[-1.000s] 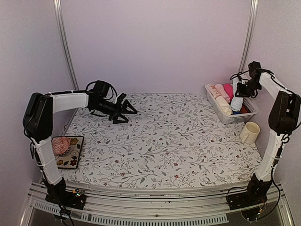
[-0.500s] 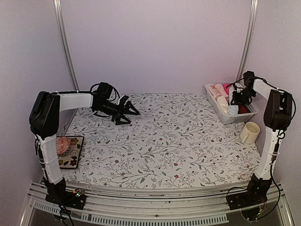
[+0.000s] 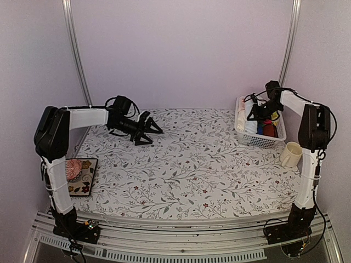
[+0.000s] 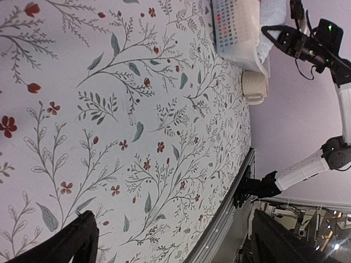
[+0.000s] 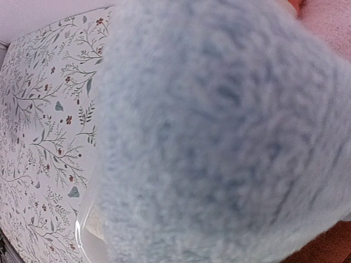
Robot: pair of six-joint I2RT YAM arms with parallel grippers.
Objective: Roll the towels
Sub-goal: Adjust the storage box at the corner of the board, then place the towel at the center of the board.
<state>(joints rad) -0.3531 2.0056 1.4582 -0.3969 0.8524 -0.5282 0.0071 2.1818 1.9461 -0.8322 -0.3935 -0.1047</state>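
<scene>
The fuzzy light blue towel (image 5: 219, 137) was seen at the white lattice basket (image 3: 258, 141), pressed against the right gripper (image 3: 254, 115), whose jaws were hidden by the pile. The left gripper (image 3: 154, 137) was spread wide, empty.

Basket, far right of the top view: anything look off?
No. The basket looks flat, its near wall showing, while the right gripper inside it grips the light blue towel.
</scene>
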